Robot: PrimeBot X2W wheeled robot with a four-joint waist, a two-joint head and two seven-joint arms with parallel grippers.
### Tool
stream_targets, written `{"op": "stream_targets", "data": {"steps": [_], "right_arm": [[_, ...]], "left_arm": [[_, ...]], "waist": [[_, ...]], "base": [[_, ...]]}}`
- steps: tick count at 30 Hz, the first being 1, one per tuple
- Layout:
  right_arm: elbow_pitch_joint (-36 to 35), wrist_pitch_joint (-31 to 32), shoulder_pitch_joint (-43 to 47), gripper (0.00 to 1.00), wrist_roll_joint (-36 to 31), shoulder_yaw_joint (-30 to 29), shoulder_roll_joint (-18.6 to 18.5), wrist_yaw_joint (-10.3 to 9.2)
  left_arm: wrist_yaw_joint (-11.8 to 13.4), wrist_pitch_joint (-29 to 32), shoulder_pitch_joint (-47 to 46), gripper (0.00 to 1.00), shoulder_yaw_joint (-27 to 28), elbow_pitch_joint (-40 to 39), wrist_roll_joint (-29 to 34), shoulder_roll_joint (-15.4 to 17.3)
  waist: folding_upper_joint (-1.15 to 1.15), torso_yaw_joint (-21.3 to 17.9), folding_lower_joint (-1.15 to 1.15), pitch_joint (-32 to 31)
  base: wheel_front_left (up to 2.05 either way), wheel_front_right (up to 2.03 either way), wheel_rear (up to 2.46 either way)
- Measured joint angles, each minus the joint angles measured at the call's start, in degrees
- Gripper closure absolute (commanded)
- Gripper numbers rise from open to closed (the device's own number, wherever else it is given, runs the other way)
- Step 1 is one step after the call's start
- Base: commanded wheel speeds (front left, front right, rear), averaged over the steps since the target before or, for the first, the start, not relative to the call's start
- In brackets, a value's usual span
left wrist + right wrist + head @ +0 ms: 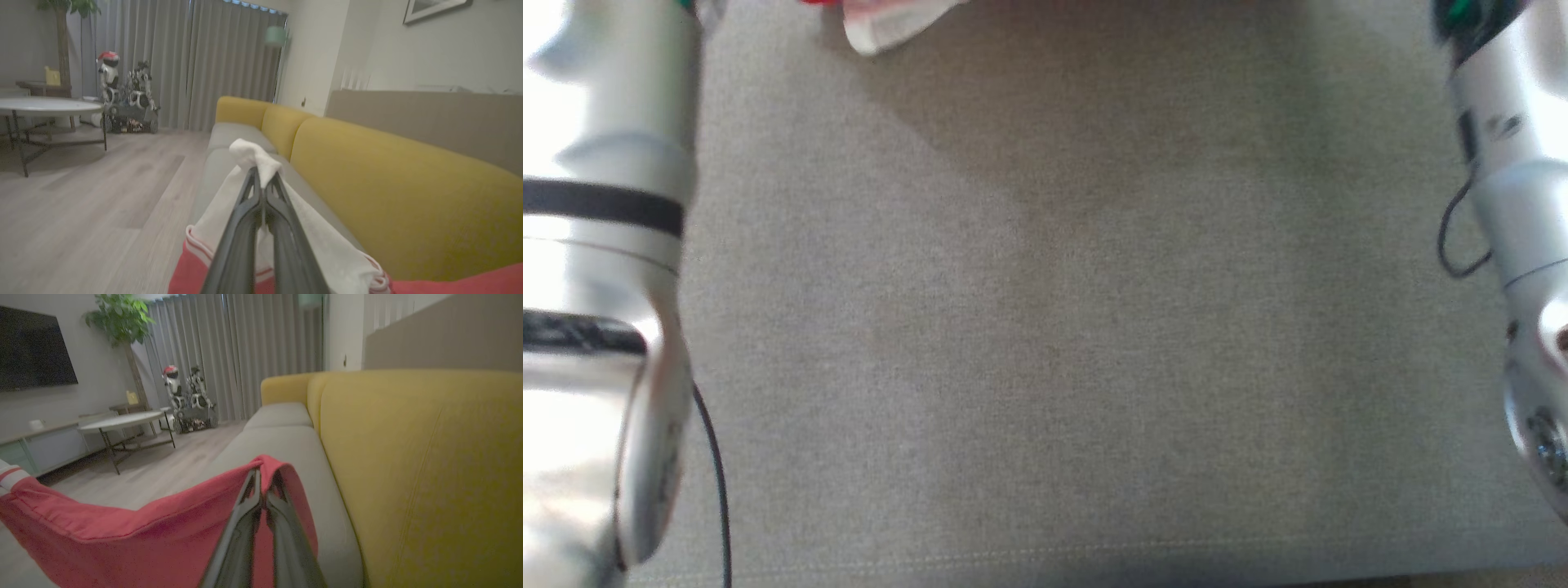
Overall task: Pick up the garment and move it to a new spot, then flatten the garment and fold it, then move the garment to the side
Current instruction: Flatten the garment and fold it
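Observation:
The garment is red with a white part and red-striped trim. In the left wrist view my left gripper [263, 179] is shut on a white fold of the garment [322, 245], which hangs down around the fingers. In the right wrist view my right gripper [263, 484] is shut on a red edge of the garment [135, 539], which stretches away to the left. In the head view a white corner of the garment [890, 24] shows at the top edge above the grey sofa seat [1045, 327], with both pale forearms at the sides.
The yellow sofa back [400, 192] runs close on the right of both wrist views. A round table [45, 107] stands on the wooden floor [102, 196], with another robot [126, 102] by the curtains. A plant [122, 318] and a dark screen [36, 347] are farther off.

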Motion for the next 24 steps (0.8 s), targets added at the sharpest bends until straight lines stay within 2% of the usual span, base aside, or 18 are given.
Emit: {"op": "stream_targets", "data": {"steps": [6,13,18,24], "right_arm": [[10.8,0.5,-0.3,1.0,0.0,3.3,1.3,0.0],[14.1,-1.8,-0.8,1.0,2.2,6.3,1.6,0.0],[12.8,-4.8,2.0,1.0,5.1,8.9,1.3,0.0],[7.8,-6.6,14.4,1.0,9.8,11.4,0.5,0.0]], "left_arm": [[-1.0,0.0,2.8,1.0,-0.2,10.9,-0.9,-2.0],[-2.2,0.0,4.1,1.0,-0.3,14.2,-1.3,-2.4],[-2.8,0.0,8.5,1.0,0.7,9.4,-1.6,-1.9],[-3.0,0.0,20.6,1.0,4.3,-1.9,-1.7,-0.4]], "waist": [[0.0,0.7,0.0,3.3],[0.0,1.2,0.01,6.2],[0.0,1.0,0.0,5.6],[0.0,0.8,0.0,3.2]], "base": [[0.0,0.0,0.0],[0.0,0.0,0.0],[0.0,0.0,0.0],[0.0,0.0,0.0]]}}
